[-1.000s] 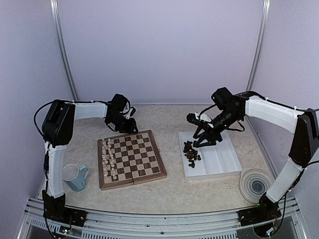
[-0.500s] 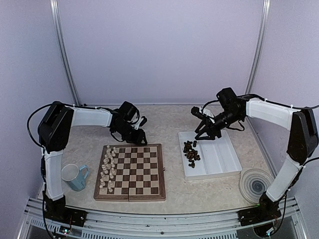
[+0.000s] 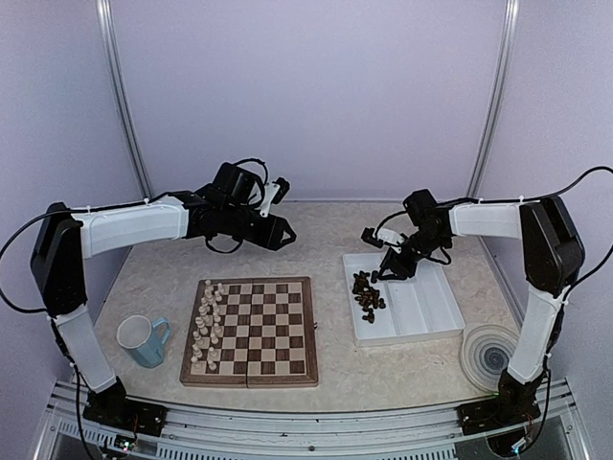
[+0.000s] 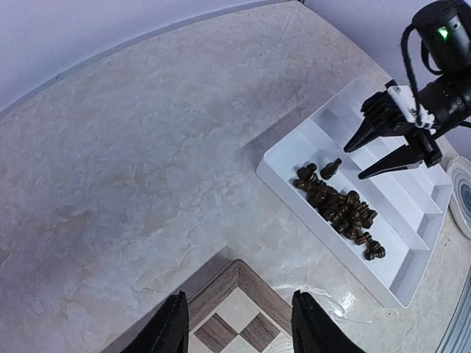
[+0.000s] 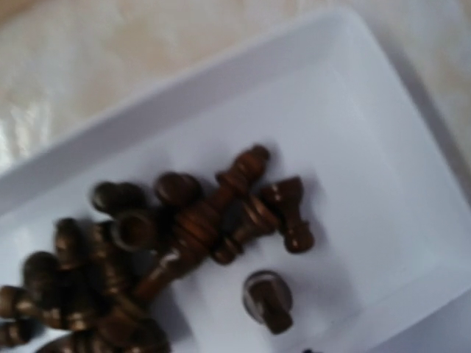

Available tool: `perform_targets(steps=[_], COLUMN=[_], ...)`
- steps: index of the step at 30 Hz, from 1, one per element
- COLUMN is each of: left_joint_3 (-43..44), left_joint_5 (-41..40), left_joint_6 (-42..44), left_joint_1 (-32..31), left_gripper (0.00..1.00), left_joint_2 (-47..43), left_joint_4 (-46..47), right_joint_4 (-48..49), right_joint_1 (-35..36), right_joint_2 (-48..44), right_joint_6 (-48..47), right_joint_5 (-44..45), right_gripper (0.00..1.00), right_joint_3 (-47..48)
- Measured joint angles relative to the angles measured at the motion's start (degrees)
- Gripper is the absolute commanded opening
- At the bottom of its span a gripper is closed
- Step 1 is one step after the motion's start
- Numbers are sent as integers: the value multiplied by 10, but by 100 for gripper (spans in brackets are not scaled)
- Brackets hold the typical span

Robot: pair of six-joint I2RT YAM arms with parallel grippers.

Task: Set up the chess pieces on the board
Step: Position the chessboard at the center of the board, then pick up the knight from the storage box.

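Mug: pale blue mug (image 3: 144,340), lower left of the top view, on the table (image 3: 316,235), just beside the board's left edge, not touching it.
Board: board (image 3: 273,335) lies flat and unfolded, lower centre-left, squared to the near table edge.
Cream pieces: cream pieces (image 3: 206,321) stand upright in the two leftmost columns of the board.
Left gripper: left gripper (image 4: 235,331) hangs above the table, beyond the board's far edge, at upper centre-left of the top view. In the wrist view its two fingers stand well apart, with a board corner showing in the gap. It holds nothing and touches nothing.
Chess pieces: dark brown chess pieces (image 3: 366,292) are heaped in the tray's leftmost channel, lying on their sides and touching one another. One lies just apart from the heap.
Tray: white ridged tray (image 3: 421,302), right of centre, apart from the board.
Right gripper: right gripper (image 4: 352,163) is over the tray's far end, just beside the heap. Jaws are part open with nothing between them. Contact with the tray: cannot tell.
Disc: grey ringed disc (image 3: 490,355), lower right, just beside the tray's near corner.
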Motion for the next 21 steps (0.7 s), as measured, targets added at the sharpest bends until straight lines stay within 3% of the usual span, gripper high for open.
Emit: perform_targets(steps=[4, 13, 21], left_joint_3=[-38, -40, -40], left_joint_5=[-9, -16, -14], left_joint_6=[12, 23, 24], left_joint_1=[-3, -4, -4], left_gripper=[49, 50, 50], left_joint_2=[-48, -53, -53], left_joint_4=[27, 30, 30], right_joint_4=[1, 2, -7], right_joint_1=[0, 1, 12], right_joint_2=[16, 50, 78], right_joint_6=[0, 3, -5], right_joint_5=[14, 31, 35], right_gripper=[39, 38, 22], right_joint_3=[3, 44, 74])
